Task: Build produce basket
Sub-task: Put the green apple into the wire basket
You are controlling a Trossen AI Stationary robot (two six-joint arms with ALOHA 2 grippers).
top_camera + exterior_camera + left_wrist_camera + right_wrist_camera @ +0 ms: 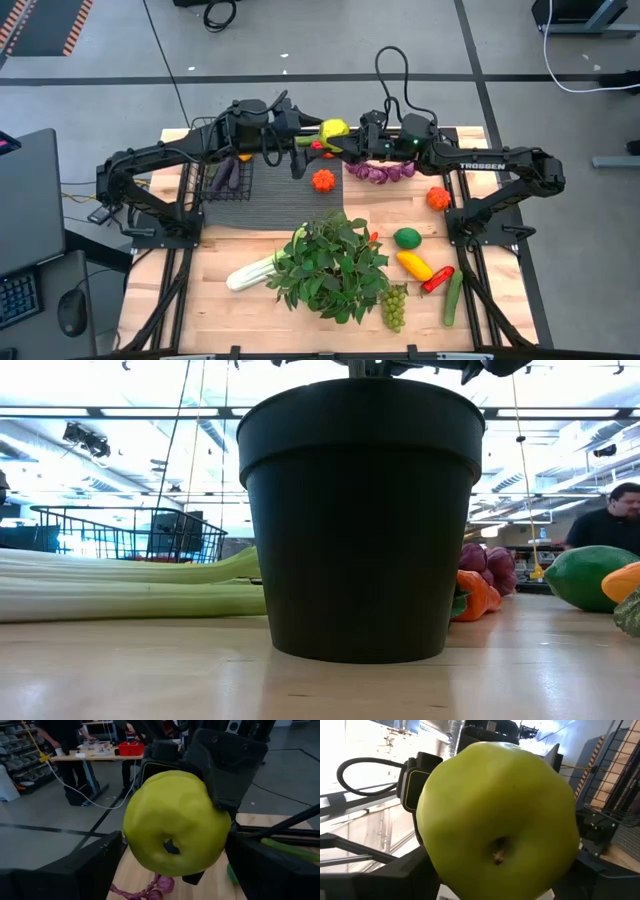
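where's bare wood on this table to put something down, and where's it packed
Bare wood: the front-left corner of the wooden table, left of the pale celery stalk; also between the round orange fruit and the second orange fruit.
Crowded: front right, around the leafy potted plant, green lime, yellow pepper and green grapes.

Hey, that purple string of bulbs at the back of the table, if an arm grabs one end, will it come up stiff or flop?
Probably floppy: the purple bulb string lies in a loose curve of separate bulbs, so the free end would likely dangle. Pushed, it would likely bunch up rather than slide whole. The rounded bulbs may slip.
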